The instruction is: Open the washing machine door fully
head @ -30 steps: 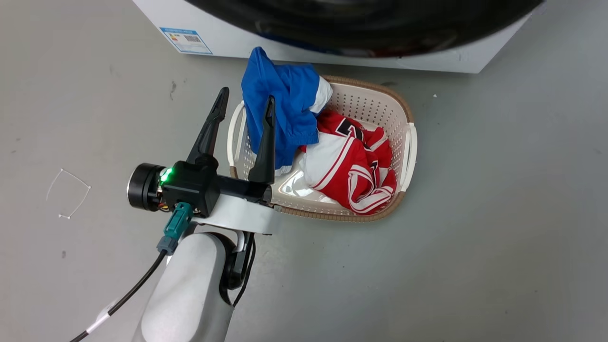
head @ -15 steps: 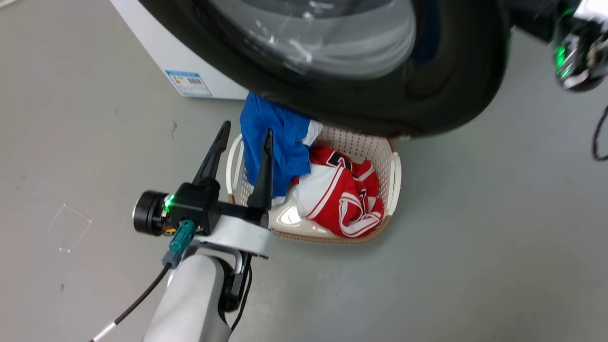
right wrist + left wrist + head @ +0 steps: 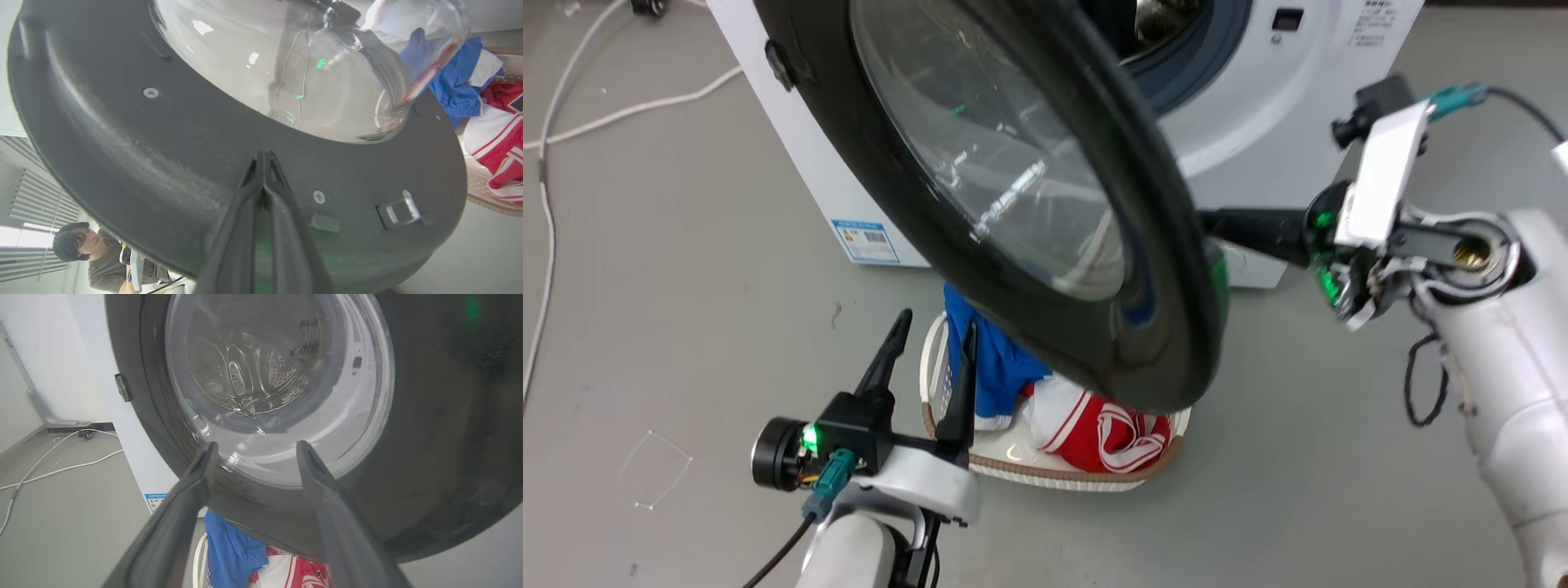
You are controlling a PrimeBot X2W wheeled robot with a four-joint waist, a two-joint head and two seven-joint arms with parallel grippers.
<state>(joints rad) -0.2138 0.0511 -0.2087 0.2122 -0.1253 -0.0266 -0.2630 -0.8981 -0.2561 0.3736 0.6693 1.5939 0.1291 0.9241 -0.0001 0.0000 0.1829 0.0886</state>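
Note:
The washing machine door (image 3: 1160, 327) is a big glossy black ring around a clear bulging window (image 3: 988, 155). It stands swung out from the white machine (image 3: 792, 147), and the drum opening (image 3: 1168, 33) shows behind it. My right gripper (image 3: 1217, 227) reaches in from the right behind the door's free edge. In the right wrist view its fingers are shut with nothing between them, and the gripper (image 3: 264, 155) rests against the door's (image 3: 163, 155) inner face. My left gripper (image 3: 927, 327) is open at the lower left, apart from the door (image 3: 429, 416) and pointing at it (image 3: 256, 446).
A cream laundry basket (image 3: 1054, 478) with blue and red clothes sits on the floor under the door's lower edge, beside my left gripper. White cables (image 3: 547, 204) run over the floor at far left. A person (image 3: 81, 249) is in the right wrist view beyond the door.
The head camera has tilted up. The door has swung further out from the machine front, and my right arm has come into view behind its edge. The left gripper stays open.

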